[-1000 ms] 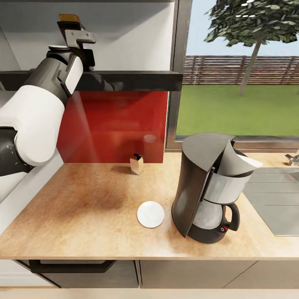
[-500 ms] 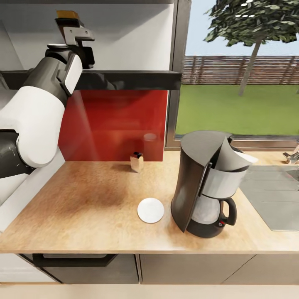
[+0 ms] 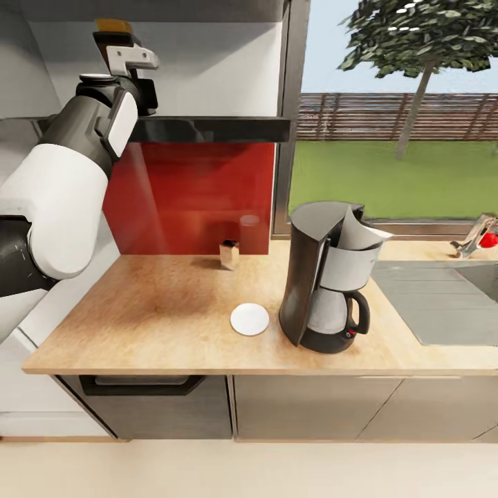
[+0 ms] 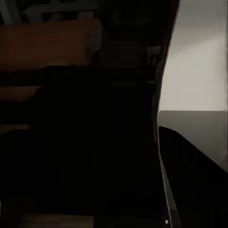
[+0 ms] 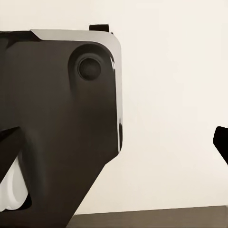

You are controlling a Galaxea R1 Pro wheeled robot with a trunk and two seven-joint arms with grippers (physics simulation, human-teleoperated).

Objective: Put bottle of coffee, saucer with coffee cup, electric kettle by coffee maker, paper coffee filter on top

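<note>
Red backsplash (image 3: 200,197), steel sink (image 3: 443,301), small box (image 3: 229,254) by the wall.

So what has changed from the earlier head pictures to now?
The whole view widened: the camera drew back, so more cabinet front and floor show. The left gripper stays raised at the shelf. Coffee maker, white disc and small container kept their places on the countertop.

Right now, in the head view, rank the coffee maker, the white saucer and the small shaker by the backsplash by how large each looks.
1. coffee maker, by far the largest.
2. saucer, a flat white disc lying on the counter.
3. shaker, smallest, though it stands farther from the camera, so its lead over the saucer is unsure.
</note>
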